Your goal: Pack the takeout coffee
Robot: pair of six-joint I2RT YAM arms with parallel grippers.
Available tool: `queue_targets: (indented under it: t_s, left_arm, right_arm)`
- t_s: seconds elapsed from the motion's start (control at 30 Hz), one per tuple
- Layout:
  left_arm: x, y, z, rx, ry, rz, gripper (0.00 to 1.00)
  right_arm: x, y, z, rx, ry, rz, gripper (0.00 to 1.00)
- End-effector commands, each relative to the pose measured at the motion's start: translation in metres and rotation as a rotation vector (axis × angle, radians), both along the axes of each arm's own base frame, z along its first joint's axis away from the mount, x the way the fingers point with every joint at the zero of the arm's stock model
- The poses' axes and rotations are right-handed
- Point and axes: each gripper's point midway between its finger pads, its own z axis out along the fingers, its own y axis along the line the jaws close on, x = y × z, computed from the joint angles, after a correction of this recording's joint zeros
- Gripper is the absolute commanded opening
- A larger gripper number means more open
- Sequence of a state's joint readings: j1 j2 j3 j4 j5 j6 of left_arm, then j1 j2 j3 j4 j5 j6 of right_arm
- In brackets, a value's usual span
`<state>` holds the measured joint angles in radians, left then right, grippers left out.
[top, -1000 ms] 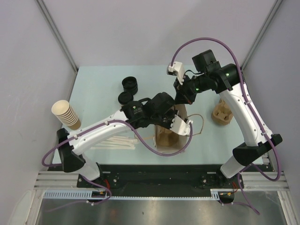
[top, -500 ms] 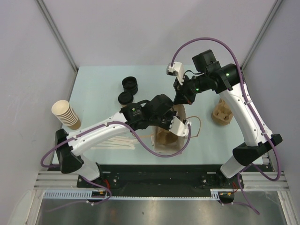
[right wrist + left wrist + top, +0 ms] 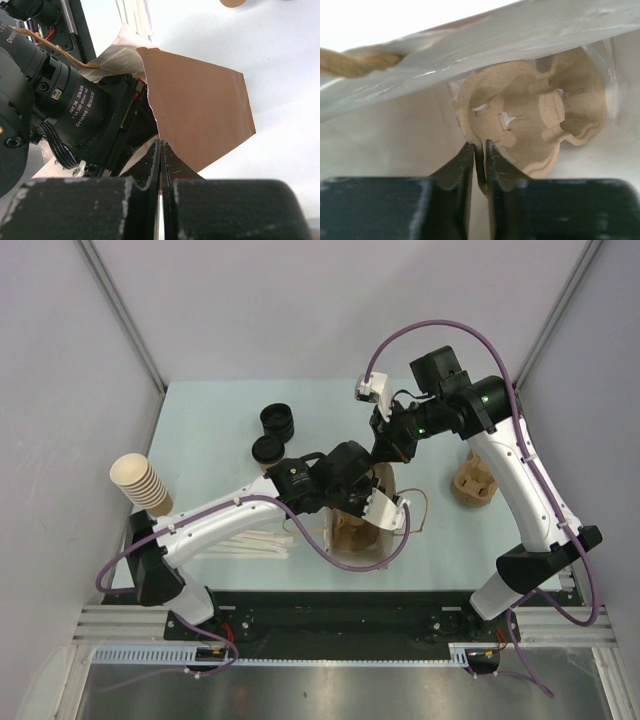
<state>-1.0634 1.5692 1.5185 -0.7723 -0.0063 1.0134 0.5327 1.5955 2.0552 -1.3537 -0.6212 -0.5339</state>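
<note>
R gripper (image 3: 160,146) clamps the bag (image 3: 200,115) rim to hold it open. L gripper (image 3: 479,146), inside, has jaws a slit apart at the carrier (image 3: 530,110) edge; can't tell if gripping.

The top camera looks down from above and behind the robot, far enough to take in the whole counter (image 3: 220,410) and the bag (image 3: 352,533) near its front edge. The left wrist camera sits inside that bag, facing past the left pincer (image 3: 479,146) at a carrier (image 3: 530,110) close ahead. The right wrist camera looks along the right pincer (image 3: 160,145) at the bag's brown wall, very near, with the left arm (image 3: 60,105) beside it.
</note>
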Motion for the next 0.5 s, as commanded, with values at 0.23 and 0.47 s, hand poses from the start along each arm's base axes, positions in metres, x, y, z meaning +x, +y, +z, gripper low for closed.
queue_targets:
  t_s: [0.23,0.47]
  left_arm:
    - [0.001,-0.001,0.039,-0.057,-0.022,-0.003,0.47]
    - [0.002,-0.002,0.084,-0.132,-0.068,-0.001,0.62]
  right_arm:
    - [-0.008,-0.002,-0.003,0.0,0.057,0.024,0.0]
    - [-0.003,-0.002,-0.004,0.0,0.05,0.019,0.0]
